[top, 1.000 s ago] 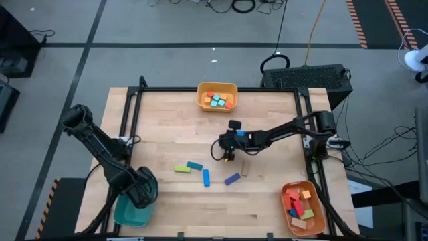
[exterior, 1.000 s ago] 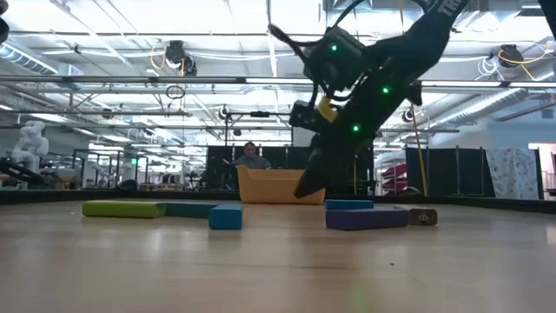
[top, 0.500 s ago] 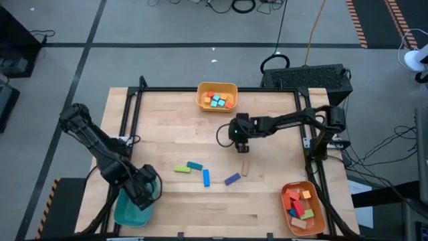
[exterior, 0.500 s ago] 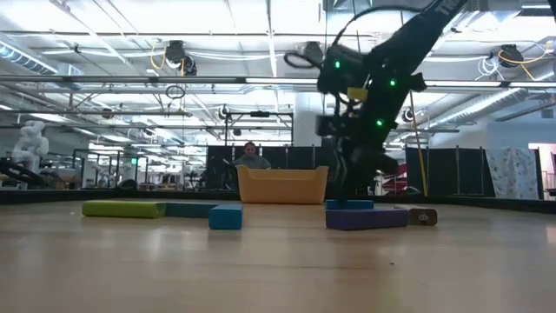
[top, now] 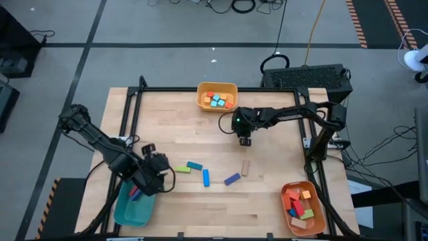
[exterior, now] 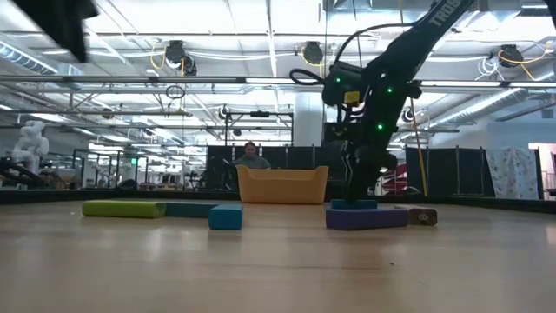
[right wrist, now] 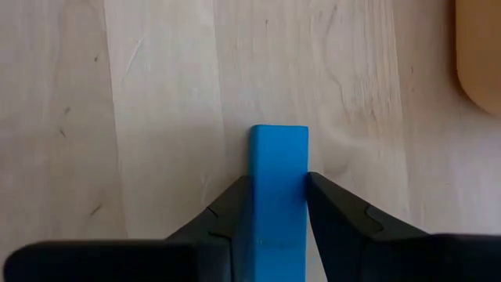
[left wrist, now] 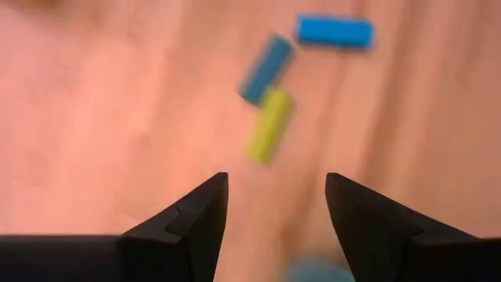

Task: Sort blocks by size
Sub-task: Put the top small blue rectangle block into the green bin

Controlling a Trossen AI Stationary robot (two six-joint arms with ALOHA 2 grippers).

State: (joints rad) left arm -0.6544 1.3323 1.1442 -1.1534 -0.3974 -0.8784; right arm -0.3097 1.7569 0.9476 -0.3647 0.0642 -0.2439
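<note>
The right gripper (top: 245, 140) hangs over the far half of the wooden table (top: 267, 201), just short of the yellow tray (top: 217, 96) at the far edge, with bare wood on every side of it. Its jaws are part open around a blue block (right wrist: 279, 196), which stands out past the fingers (right wrist: 219, 223) and, in the right wrist view, has one corner of the yellow tray close by.

The left gripper (top: 160, 181) sits near the table's front-left corner, beside the teal tray (top: 130, 213), jaws spread and holding nothing; its fingers (left wrist: 188, 219) point toward the loose blocks.

Those blocks lie mid-table between the arms: a lime-green bar (top: 182, 169) touching a teal bar (top: 194, 165), a blue bar (top: 206, 177) just beside them, a purple-blue bar (top: 232, 179) a little to the right, and a tan piece (top: 245, 167) near it. Open wood lies between this cluster and the front edge.

The yellow tray holds small orange, blue and red cubes. The orange tray (top: 289, 187) at the front-right corner holds larger red, orange, green and blue pieces. A black frame rail (top: 130, 110) borders the table's sides
</note>
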